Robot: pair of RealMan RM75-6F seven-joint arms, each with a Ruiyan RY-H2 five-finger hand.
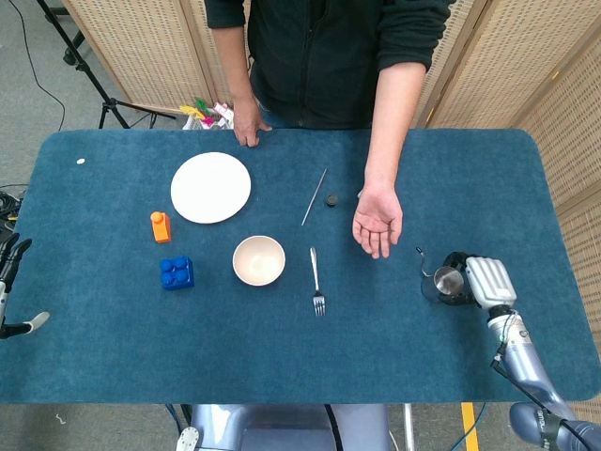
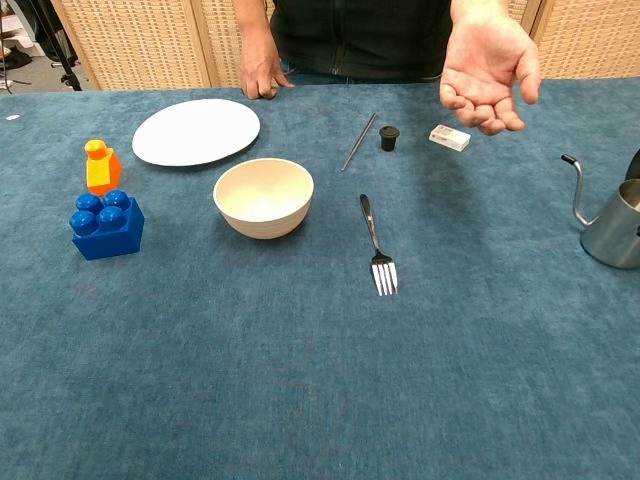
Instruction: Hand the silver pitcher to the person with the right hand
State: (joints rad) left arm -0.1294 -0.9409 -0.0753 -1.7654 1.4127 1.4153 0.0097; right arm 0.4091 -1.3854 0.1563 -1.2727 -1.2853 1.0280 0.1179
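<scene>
The silver pitcher point(image 1: 448, 281), a small shiny metal pot with a thin curved gooseneck spout, stands on the blue table point(image 1: 113, 357) near its right edge. The right hand point(image 1: 481, 280) wraps its dark fingers around it. The left hand point(image 1: 11, 287) hangs off the table's left edge; its fingers are spread open.

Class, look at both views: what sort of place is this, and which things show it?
Probably a robot test or recording room, not a home: a blue-covered table with unrelated props, woven screens behind the person, and a tripod stand with cables on the floor.
</scene>
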